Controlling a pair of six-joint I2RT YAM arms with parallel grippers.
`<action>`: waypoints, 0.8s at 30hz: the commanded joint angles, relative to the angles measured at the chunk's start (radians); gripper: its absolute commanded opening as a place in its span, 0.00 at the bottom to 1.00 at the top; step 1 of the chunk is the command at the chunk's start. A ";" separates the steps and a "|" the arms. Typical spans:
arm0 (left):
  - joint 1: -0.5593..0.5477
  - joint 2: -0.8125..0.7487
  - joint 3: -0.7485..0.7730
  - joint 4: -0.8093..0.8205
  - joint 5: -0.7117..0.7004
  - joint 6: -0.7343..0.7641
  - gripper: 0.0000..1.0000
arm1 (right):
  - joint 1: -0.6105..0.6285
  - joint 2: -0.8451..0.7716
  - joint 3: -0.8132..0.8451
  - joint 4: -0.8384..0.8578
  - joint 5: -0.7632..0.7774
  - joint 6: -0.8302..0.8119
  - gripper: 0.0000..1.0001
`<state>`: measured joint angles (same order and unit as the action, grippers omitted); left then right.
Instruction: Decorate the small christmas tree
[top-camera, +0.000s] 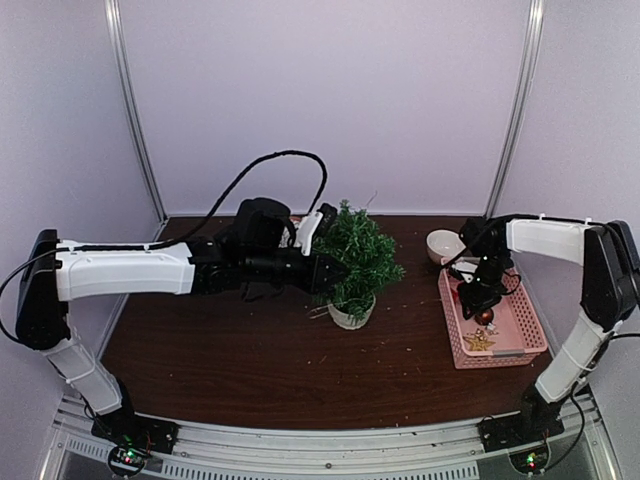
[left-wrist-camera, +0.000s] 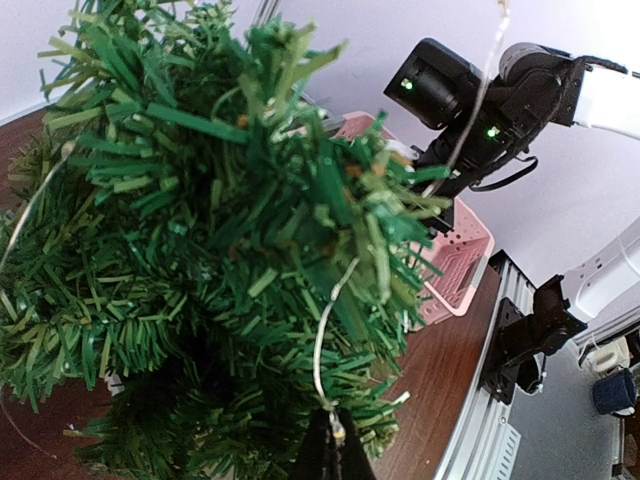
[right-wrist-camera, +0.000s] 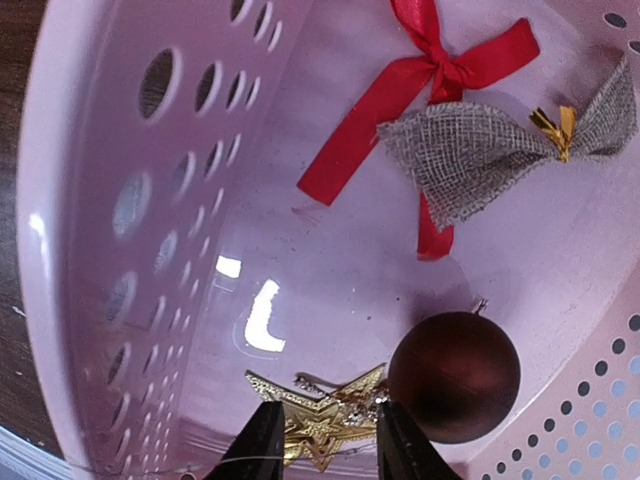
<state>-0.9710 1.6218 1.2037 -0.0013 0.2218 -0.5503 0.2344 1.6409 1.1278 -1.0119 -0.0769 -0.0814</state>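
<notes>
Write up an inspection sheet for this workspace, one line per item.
Surface: dark wooden table with a few small flecks scattered on it.
Job's things: small christmas tree standing in its white pot; pink tray holds a gold star, dark red ball, red ribbon bow and burlap bow.
Clutter: white bowl beside the tray.
End effectors: left end effector shut on a thin wire at the tree; right end effector open, fingers straddling the gold star.
Cables: black cable loops above the left arm.
Surroundings: pale walls, metal posts.
</notes>
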 joint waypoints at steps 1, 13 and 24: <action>0.008 0.007 0.033 0.033 0.022 0.008 0.00 | -0.009 0.014 -0.002 0.038 0.035 -0.001 0.33; -0.003 0.003 0.067 -0.104 0.058 0.147 0.00 | 0.000 -0.197 0.066 -0.049 0.008 0.030 0.00; -0.053 0.002 0.194 -0.320 0.167 0.305 0.00 | 0.055 -0.366 0.204 -0.198 0.012 0.077 0.00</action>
<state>-0.9890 1.6253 1.3170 -0.2214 0.3264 -0.3531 0.2703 1.3216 1.2976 -1.1313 -0.0704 -0.0387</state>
